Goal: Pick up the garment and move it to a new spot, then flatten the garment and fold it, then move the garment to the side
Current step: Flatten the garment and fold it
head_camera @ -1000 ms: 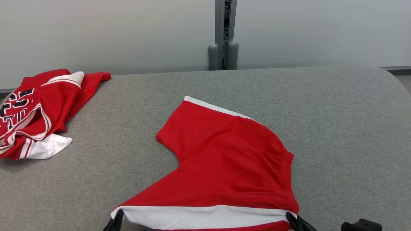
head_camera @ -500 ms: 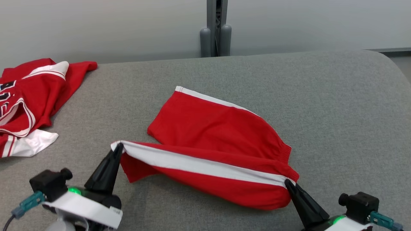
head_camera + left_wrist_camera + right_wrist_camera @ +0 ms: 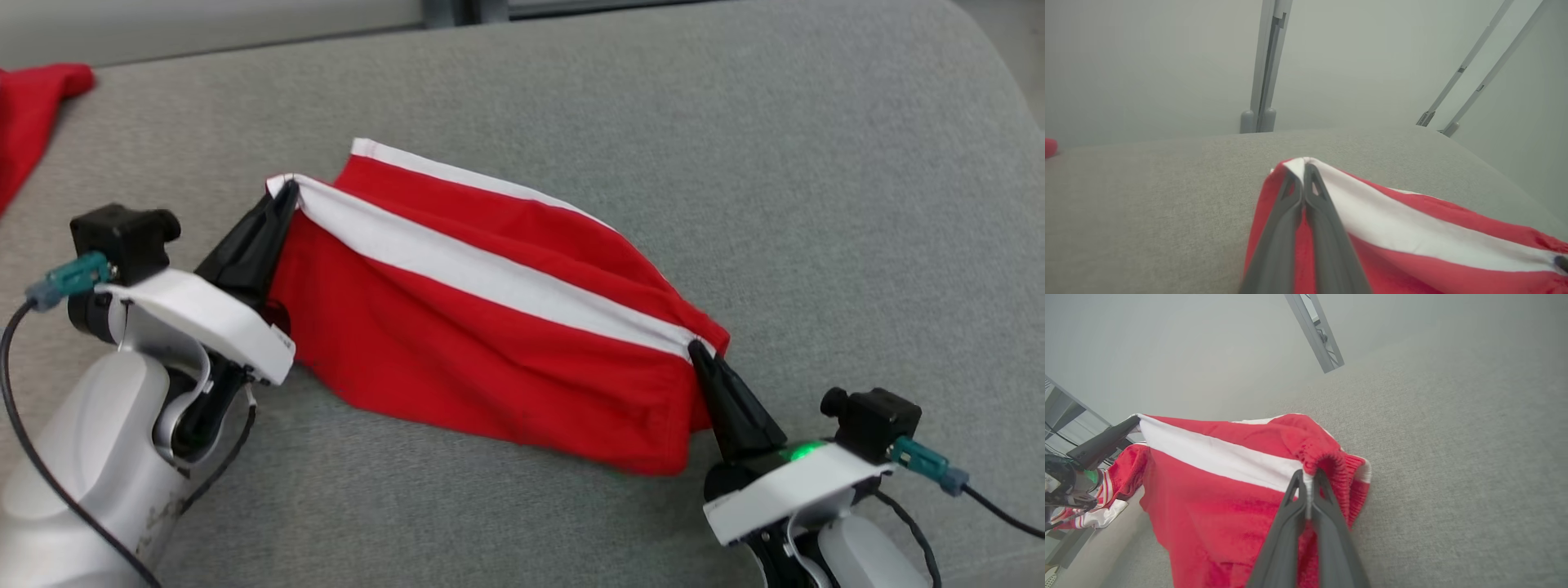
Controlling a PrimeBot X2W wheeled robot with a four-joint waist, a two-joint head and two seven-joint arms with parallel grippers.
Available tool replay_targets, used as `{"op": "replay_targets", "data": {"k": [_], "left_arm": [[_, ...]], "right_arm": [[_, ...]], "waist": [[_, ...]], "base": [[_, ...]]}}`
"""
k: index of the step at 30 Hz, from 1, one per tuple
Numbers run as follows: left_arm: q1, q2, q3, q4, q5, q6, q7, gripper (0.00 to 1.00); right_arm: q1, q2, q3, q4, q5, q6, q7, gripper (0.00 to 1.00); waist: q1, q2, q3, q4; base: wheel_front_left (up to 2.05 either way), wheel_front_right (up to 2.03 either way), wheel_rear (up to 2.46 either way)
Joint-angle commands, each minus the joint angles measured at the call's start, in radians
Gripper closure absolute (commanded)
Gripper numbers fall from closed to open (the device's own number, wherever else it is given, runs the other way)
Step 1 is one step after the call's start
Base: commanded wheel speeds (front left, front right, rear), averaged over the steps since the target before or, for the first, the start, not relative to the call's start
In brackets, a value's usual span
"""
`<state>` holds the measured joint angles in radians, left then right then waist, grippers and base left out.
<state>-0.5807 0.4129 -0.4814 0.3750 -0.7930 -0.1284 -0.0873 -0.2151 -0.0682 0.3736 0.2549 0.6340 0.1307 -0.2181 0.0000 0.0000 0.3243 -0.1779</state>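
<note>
Where my left gripper pinches shut, its two dark fingers press together on a corner of the red shorts, right at the end of the white side stripe. My right gripper is clamped just as tight on the other end of that stripe, where it meets the gathered waistband. Between my two grips the stripe runs as a raised top edge. The red cloth falls from it toward me, down to the grey fabric surface. Behind the lifted edge the other leg lies flat, a thin white stripe along its far side. A green light glows on my right wrist. Well off to my left, a corner of another red garment lies on the surface. The right wrist view shows its red and white trim, but the print is too small to read.
</note>
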Motion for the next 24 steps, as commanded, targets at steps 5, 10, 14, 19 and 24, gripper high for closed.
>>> {"op": "replay_targets", "data": {"k": [5,10,14,19,24], "left_arm": [[-0.124,0.015,-0.064,0.092,-0.017,-0.002,0.013,1.00],[-0.216,0.020,-0.108,0.173,-0.031,-0.001,0.015,1.00],[-0.257,0.026,-0.128,0.222,-0.039,-0.001,0.015,1.00],[-0.302,0.024,-0.165,0.288,-0.057,-0.002,0.021,1.00],[-0.326,0.008,-0.198,0.340,-0.071,-0.002,0.007,0.11]], "right_arm": [[-0.099,0.013,0.003,0.081,0.034,0.000,-0.036,1.00],[-0.158,0.015,0.028,0.131,0.069,0.000,-0.047,1.00],[-0.187,0.015,0.051,0.153,0.100,0.000,-0.049,1.00],[-0.220,0.015,0.067,0.165,0.131,0.000,-0.050,1.00],[-0.238,0.015,0.063,0.181,0.121,0.000,-0.049,0.60]], "waist": [[0.0000,0.0000,0.084,-0.068],[0.0000,0.0000,0.114,-0.083],[0.0000,0.0000,0.126,-0.092],[0.0000,0.0000,0.135,-0.100],[0.0000,0.0000,0.126,-0.093]], "base": [[0.00,0.00,0.00],[0.00,0.00,0.00],[0.00,0.00,0.00],[0.00,0.00,0.00],[0.00,0.00,0.00]]}}
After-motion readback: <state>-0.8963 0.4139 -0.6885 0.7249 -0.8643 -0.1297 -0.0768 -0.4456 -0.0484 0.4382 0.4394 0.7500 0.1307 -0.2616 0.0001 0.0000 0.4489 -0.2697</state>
